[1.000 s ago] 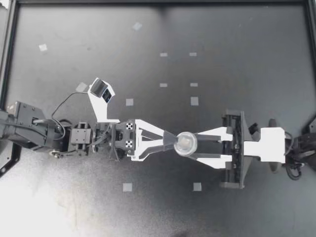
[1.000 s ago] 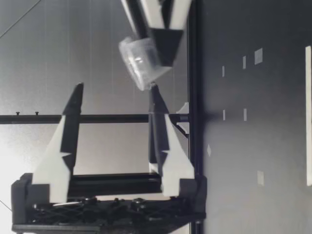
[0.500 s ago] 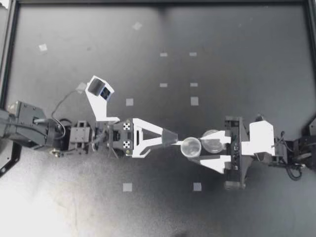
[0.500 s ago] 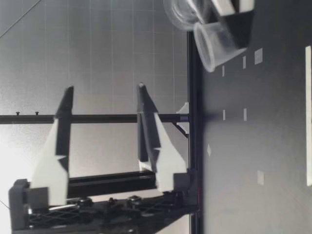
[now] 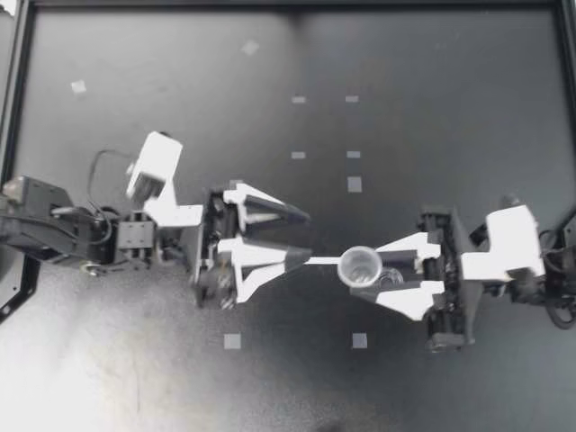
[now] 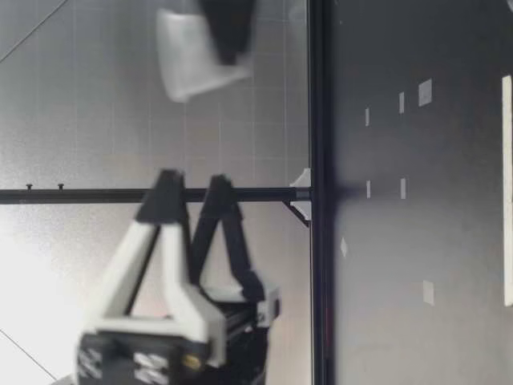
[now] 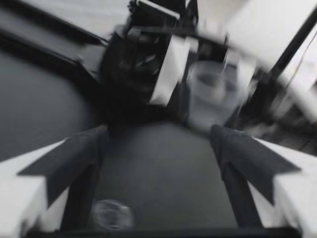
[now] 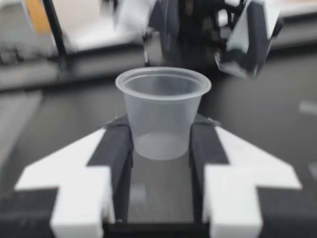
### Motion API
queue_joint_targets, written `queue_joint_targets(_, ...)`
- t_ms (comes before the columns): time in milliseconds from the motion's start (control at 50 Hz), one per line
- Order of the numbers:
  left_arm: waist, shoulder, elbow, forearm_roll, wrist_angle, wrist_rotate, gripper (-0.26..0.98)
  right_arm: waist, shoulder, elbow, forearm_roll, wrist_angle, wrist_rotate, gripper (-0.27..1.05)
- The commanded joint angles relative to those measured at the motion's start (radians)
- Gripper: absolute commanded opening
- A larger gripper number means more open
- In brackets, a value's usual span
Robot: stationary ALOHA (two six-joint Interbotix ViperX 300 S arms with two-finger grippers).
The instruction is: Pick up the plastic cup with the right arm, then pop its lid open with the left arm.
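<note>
My left gripper [image 5: 302, 237] hangs over the table's middle left, open and holding nothing. Just beyond its fingertips is a small clear plastic cup [image 5: 360, 265], upright, with my right gripper [image 5: 373, 270] shut on its lower half. In the right wrist view the cup [image 8: 162, 111] sits between both dark pads [image 8: 115, 148], and the blurred left gripper faces it. From the left wrist the cup [image 7: 213, 94] lies ahead, past the spread fingers [image 7: 74, 156]. In the low view the cup [image 6: 196, 52] hangs well above the table, about level with the left gripper [image 6: 191, 183].
The black table carries small pale tape squares [image 5: 355, 184], [image 5: 232, 341], [image 5: 359, 340]. A black frame rail [image 5: 13, 108] runs along the table's edge. A dark horizontal bar [image 6: 80, 195] crosses behind the arms in the low view.
The left gripper has drawn back from the cup and rolled, so both fingers now show apart from above. The right gripper pulled away, then rose with the cup still in it.
</note>
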Motion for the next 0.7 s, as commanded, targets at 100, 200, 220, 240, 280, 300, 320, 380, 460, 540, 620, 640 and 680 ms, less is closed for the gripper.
queue_joint_targets(100, -0.043, -0.044, 0.012, 0.002, -0.003, 0.238, 0.75, 0.003, -0.017, -0.008, 0.003, -0.048, 0.021, 0.32)
queue_joint_targets(200, -0.046, -0.04, 0.011, 0.003, 0.011, 0.253, 0.75, 0.003, 0.003, -0.015, 0.006, -0.049, 0.023, 0.32)
queue_joint_targets(220, -0.048, -0.041, 0.012, 0.002, 0.018, 0.253, 0.75, 0.003, 0.009, -0.018, 0.006, -0.049, 0.023, 0.32)
queue_joint_targets(240, -0.046, -0.04, 0.012, 0.002, 0.02, 0.253, 0.75, 0.003, 0.011, -0.02, 0.006, -0.049, 0.023, 0.32)
queue_joint_targets(280, -0.048, -0.04, 0.014, 0.003, 0.029, 0.252, 0.75, 0.003, 0.015, -0.02, 0.006, -0.049, 0.021, 0.32)
queue_joint_targets(300, -0.046, -0.041, 0.014, 0.002, 0.037, 0.252, 0.75, 0.003, 0.018, -0.02, 0.006, -0.049, 0.02, 0.32)
queue_joint_targets(320, -0.048, -0.043, 0.014, 0.002, 0.041, 0.252, 0.75, 0.003, 0.02, -0.02, 0.006, -0.049, 0.018, 0.32)
queue_joint_targets(380, -0.048, -0.046, 0.014, 0.002, 0.055, 0.252, 0.75, 0.003, 0.026, -0.02, 0.006, -0.049, 0.017, 0.32)
queue_joint_targets(460, -0.048, -0.051, 0.012, 0.002, 0.071, 0.252, 0.75, 0.003, 0.028, -0.02, 0.006, -0.049, 0.017, 0.32)
queue_joint_targets(540, -0.048, -0.052, 0.011, 0.002, 0.074, 0.255, 0.75, 0.003, 0.026, -0.02, 0.006, -0.049, 0.015, 0.32)
queue_joint_targets(620, -0.048, -0.052, 0.009, 0.002, 0.074, 0.256, 0.75, 0.003, 0.026, -0.02, 0.006, -0.048, 0.015, 0.32)
queue_joint_targets(640, -0.048, -0.052, 0.009, 0.003, 0.075, 0.256, 0.75, 0.003, 0.026, -0.02, 0.006, -0.048, 0.015, 0.32)
queue_joint_targets(680, -0.048, -0.052, 0.009, 0.002, 0.075, 0.256, 0.75, 0.003, 0.028, -0.02, 0.006, -0.046, 0.015, 0.32)
